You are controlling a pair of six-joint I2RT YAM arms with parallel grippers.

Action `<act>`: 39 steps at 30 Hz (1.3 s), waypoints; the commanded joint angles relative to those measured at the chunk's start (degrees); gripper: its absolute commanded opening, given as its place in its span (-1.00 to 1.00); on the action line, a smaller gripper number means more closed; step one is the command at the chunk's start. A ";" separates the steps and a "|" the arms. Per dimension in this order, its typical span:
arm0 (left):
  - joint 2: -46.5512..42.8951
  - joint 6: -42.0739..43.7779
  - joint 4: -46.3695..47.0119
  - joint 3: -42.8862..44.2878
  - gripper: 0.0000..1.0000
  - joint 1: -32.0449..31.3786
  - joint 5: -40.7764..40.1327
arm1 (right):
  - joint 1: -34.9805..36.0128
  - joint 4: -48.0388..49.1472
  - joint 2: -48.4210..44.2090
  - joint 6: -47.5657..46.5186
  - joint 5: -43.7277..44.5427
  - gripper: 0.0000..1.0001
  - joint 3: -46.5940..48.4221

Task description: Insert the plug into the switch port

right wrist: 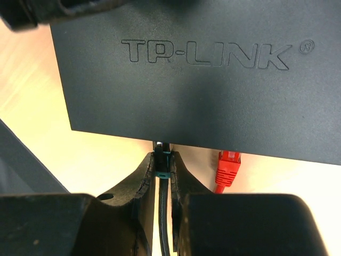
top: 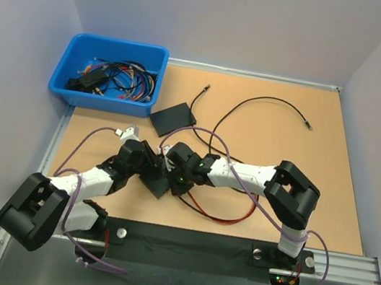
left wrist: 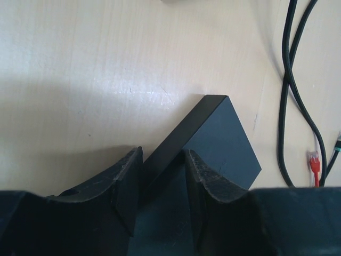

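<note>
The switch [right wrist: 202, 80] is a black box marked TP-LINK. In the left wrist view one edge of the switch [left wrist: 218, 144] sits between the jaws of my left gripper [left wrist: 162, 176], which is shut on it. My right gripper [right wrist: 163, 162] is shut on the plug [right wrist: 162, 159], a black connector with a teal band and a black cable trailing back. The plug's tip meets the switch's front face and is hidden under its edge. A red plug [right wrist: 228, 166] lies loose on the table just to the right. From above, both grippers [top: 148, 168] [top: 175, 172] meet at the switch [top: 158, 184].
A blue bin [top: 69, 82] of cables stands at the back left. A second flat black box [top: 173, 117] lies behind the arms. A black cable [top: 256, 101] loops across the far table and a red cable [top: 218, 218] curls near the front. Two black cables [left wrist: 290, 80] run beside the switch.
</note>
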 commanded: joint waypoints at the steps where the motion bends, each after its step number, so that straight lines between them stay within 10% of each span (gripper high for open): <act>1: 1.76 -2.47 -7.18 -0.53 -0.10 -3.15 12.72 | -1.71 27.77 1.43 0.52 2.20 -0.99 10.47; 39: 7.65 -2.47 -10.95 4.66 -0.15 -9.30 7.28 | -8.03 33.84 8.82 3.42 0.61 -0.99 18.73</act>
